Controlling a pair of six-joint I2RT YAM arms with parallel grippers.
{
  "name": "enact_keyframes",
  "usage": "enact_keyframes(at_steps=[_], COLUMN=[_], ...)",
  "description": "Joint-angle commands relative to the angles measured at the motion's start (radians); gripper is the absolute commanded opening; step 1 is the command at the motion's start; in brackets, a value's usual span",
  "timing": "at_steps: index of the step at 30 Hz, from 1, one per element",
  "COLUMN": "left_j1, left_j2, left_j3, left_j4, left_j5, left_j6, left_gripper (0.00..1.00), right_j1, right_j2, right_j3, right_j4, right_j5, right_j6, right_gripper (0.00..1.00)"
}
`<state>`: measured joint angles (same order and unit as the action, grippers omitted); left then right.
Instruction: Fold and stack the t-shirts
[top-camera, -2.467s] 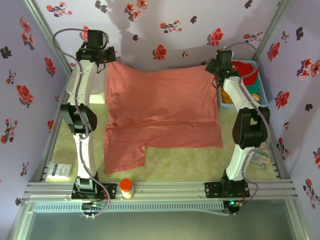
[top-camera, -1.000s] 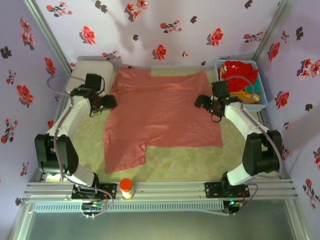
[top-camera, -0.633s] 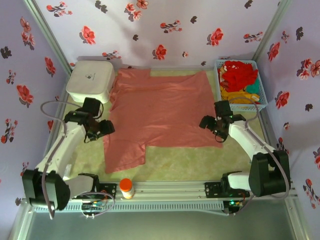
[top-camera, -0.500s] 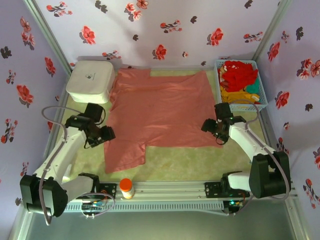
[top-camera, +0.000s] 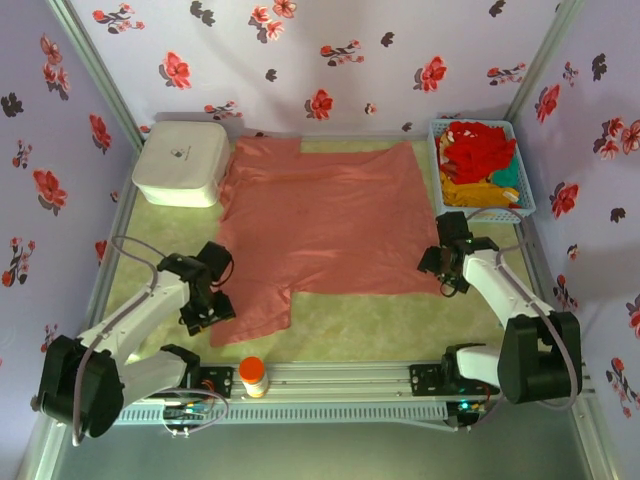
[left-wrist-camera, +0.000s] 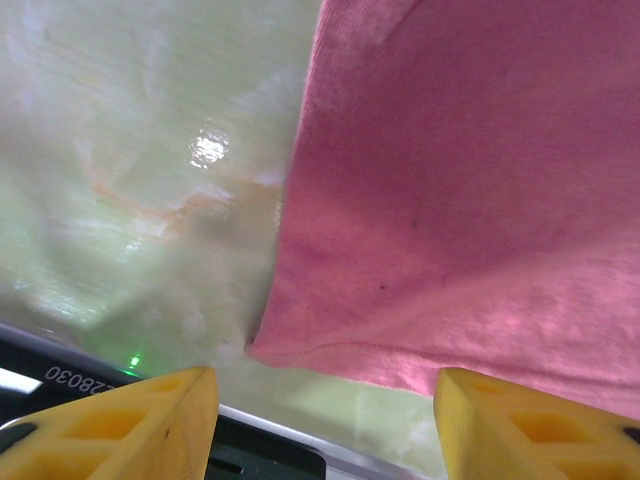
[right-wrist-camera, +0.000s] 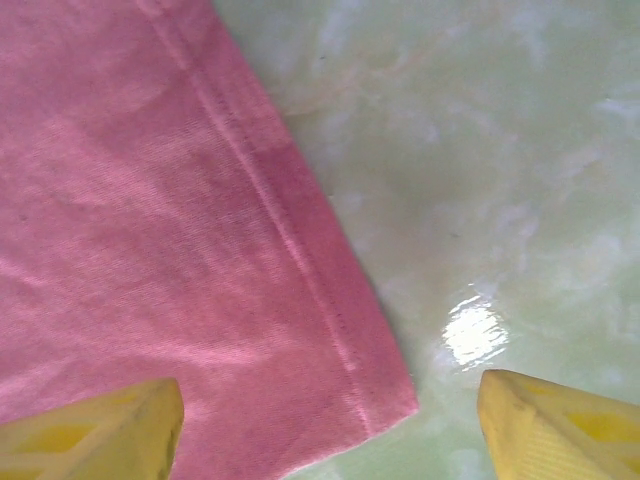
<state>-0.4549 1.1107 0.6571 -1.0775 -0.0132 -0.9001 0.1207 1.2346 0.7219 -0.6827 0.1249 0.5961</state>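
A salmon-pink t-shirt (top-camera: 325, 220) lies spread flat on the pale green tabletop. My left gripper (top-camera: 211, 308) hovers at its near-left corner, open; in the left wrist view the yellow fingers (left-wrist-camera: 150, 420) flank that hemmed corner (left-wrist-camera: 262, 345) without touching it. My right gripper (top-camera: 452, 279) is at the near-right corner, also open. In the right wrist view the shirt's corner (right-wrist-camera: 395, 400) lies between the spread fingertips (right-wrist-camera: 560, 425), with nothing gripped. More t-shirts, red (top-camera: 478, 148), orange-yellow and teal, are heaped in the basket.
A light-blue lattice basket (top-camera: 487, 211) stands at the far right. A white rounded box (top-camera: 180, 163) sits at the far left beside the shirt. A white bottle with an orange cap (top-camera: 253, 376) stands on the front rail (top-camera: 340, 378).
Both arms have drawn back from the shirt's far edge to its near corners. The shirt, held up at first, now lies flat. The right jaws have opened wide.
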Motion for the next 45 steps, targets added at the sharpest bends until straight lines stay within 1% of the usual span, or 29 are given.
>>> enact_keyframes(at_steps=[1, 4, 6, 9, 14, 17, 20, 22, 25, 33, 37, 39, 40, 42, 45], left_j1=[-0.033, -0.05, -0.062, -0.068, -0.083, -0.087, -0.087, -0.089, -0.091, -0.115, -0.12, -0.124, -0.125, -0.125, -0.125], left_j2=[0.033, 0.055, 0.06, 0.06, 0.053, 0.038, 0.027, 0.026, 0.032, 0.09, 0.114, 0.122, 0.13, 0.139, 0.149], left_j3=[-0.028, -0.05, -0.08, -0.115, -0.148, -0.154, -0.137, -0.125, -0.132, -0.145, -0.146, -0.148, -0.151, -0.157, -0.168], left_j4=[0.041, 0.077, 0.112, 0.137, 0.132, 0.111, 0.087, 0.075, 0.077, 0.122, 0.149, 0.154, 0.186, 0.201, 0.219], left_j5=[-0.031, -0.022, 0.001, 0.004, 0.01, 0.007, 0.006, 0.008, 0.007, 0.015, 0.017, 0.017, 0.017, 0.015, 0.009], left_j6=[-0.068, -0.096, -0.113, -0.126, -0.138, -0.137, -0.133, -0.131, -0.128, -0.132, -0.132, -0.132, -0.132, -0.132, -0.128], left_gripper=[0.59, 0.59, 0.58, 0.55, 0.55, 0.59, 0.64, 0.65, 0.65, 0.64, 0.6, 0.58, 0.56, 0.55, 0.49], right_j1=[-0.019, -0.036, -0.039, -0.044, -0.055, -0.056, -0.056, -0.056, -0.056, -0.057, -0.057, -0.056, -0.057, -0.056, -0.057], right_j2=[-0.037, -0.047, -0.049, -0.056, -0.029, -0.009, 0.022, 0.05, 0.083, 0.118, 0.107, 0.105, 0.106, 0.108, 0.109], right_j3=[-0.039, -0.055, -0.061, -0.083, -0.104, -0.117, -0.135, -0.135, -0.134, -0.141, -0.138, -0.135, -0.133, -0.133, -0.131], right_j4=[-0.03, -0.024, -0.025, -0.003, 0.024, 0.056, 0.118, 0.157, 0.195, 0.218, 0.212, 0.208, 0.209, 0.212, 0.215], right_j5=[0.046, 0.044, 0.045, 0.039, 0.013, -0.01, -0.068, -0.124, -0.159, -0.146, -0.125, -0.117, -0.116, -0.114, -0.113], right_j6=[0.03, 0.036, 0.042, 0.05, 0.054, 0.061, 0.073, 0.076, 0.079, 0.077, 0.078, 0.077, 0.077, 0.078, 0.078], right_gripper=[0.75, 0.7, 0.69, 0.68, 0.66, 0.63, 0.59, 0.56, 0.53, 0.37, 0.23, 0.17, 0.16, 0.14, 0.12])
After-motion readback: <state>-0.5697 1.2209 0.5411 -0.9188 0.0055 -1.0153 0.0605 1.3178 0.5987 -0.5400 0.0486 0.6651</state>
